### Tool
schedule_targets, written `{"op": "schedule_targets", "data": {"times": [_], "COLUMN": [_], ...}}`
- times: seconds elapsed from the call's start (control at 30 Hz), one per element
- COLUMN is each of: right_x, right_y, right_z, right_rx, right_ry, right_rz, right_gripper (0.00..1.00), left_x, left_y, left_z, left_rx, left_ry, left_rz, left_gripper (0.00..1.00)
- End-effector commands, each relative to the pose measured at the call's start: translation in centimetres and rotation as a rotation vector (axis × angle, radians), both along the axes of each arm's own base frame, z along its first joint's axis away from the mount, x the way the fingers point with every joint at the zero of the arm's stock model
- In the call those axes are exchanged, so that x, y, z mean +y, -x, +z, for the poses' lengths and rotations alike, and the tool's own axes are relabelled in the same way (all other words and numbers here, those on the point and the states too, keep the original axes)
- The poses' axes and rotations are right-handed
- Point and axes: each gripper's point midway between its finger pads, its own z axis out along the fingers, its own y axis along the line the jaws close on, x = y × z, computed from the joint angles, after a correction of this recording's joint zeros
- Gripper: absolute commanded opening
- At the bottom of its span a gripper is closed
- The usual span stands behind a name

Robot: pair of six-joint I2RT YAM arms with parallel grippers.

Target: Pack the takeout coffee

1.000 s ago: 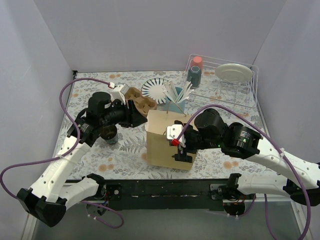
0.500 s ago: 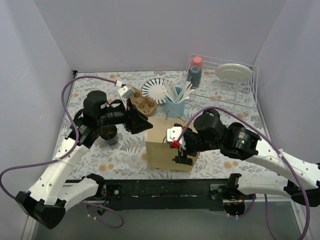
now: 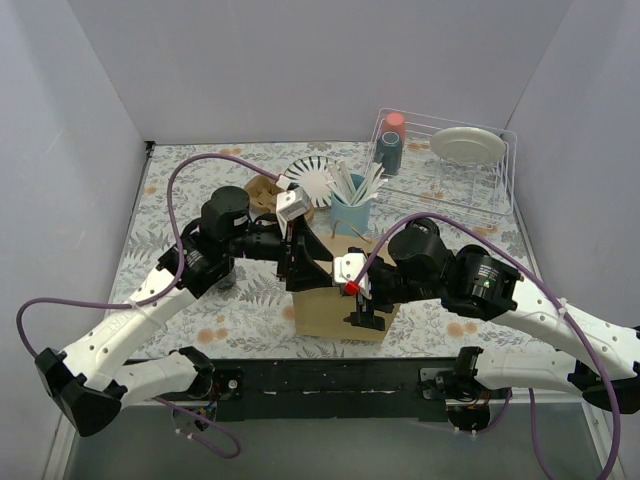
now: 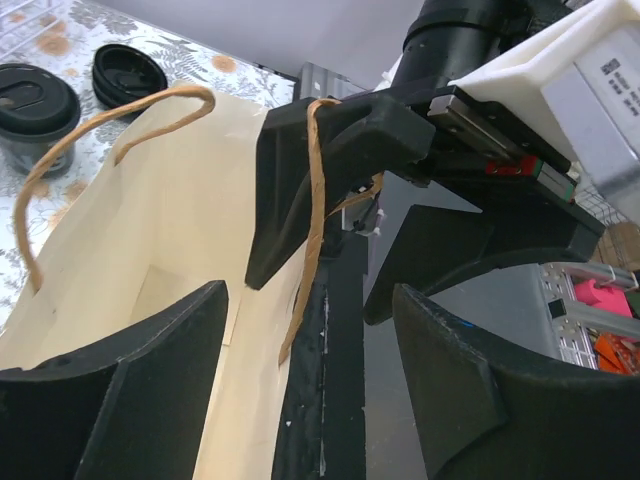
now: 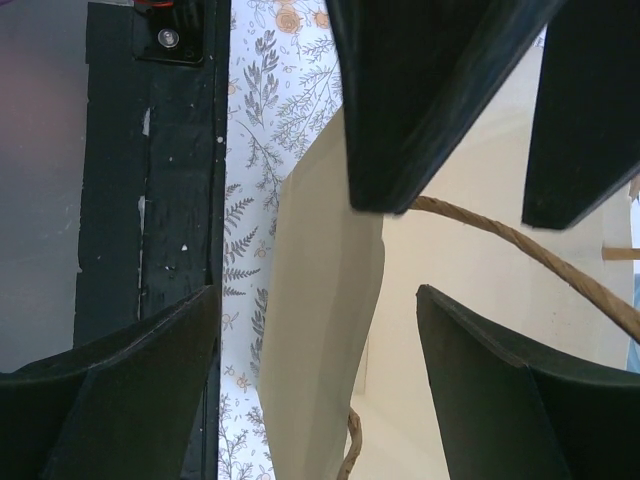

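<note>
The paper bag (image 3: 322,312) stands open. At its left rim hangs the left gripper (image 3: 298,262), fingers spread wide and holding nothing. The right gripper (image 5: 318,300) straddles the bag's near wall, fingers apart. One twine handle (image 4: 310,230) seems to lie over one of its fingers. Right of the bag stands a black-lidded coffee cup (image 4: 30,100), a second black lid (image 4: 128,72) beside it. The cup carrier (image 3: 266,190) sits behind the bag. A label (image 4: 612,68) above the bag carries print too small to read.
</note>
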Motion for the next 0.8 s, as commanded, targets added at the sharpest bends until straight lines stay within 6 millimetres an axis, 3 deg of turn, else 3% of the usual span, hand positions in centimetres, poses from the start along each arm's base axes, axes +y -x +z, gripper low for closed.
{"op": "schedule_targets", "data": {"times": [0.0,0.13,0.27,0.3,0.4,0.6,0.77], "right_x": [0.4,0.3,0.3,0.2,0.0,-0.1,-0.3], "right_y": [0.0,0.2,0.5,0.6,0.9,2.0,2.3], "right_z": [1.7,1.8,1.8,1.4,0.6,0.1,1.4], "right_rx": [-0.009,-0.002,0.006,0.012,0.025,0.054,0.037], "right_ry": [-0.061,-0.063,-0.067,-0.058,-0.04,-0.024,-0.063], "right_rz": [-0.003,0.003,0.012,0.015,0.031,0.087,0.1], "right_gripper": [0.87,0.86,0.87,0.87,0.87,0.86,0.86], "left_x": [-1.5,-2.2,-2.4,-2.3,-2.1,-2.1,-2.1], "left_y": [-0.2,-0.6,-1.2,-1.2,-1.4,-2.0,-2.4], "left_z": [0.0,-0.1,0.2,0.4,1.1,1.1,0.2], "left_rx": [-0.038,-0.055,-0.072,-0.079,-0.099,-0.104,-0.084], "left_ry": [0.008,0.014,0.021,0.029,0.055,0.057,0.039], "left_rz": [-0.012,0.007,0.036,0.043,0.069,0.107,0.128], "left_gripper": [0.65,0.58,0.29,0.17,0.04,0.0,0.0]}}
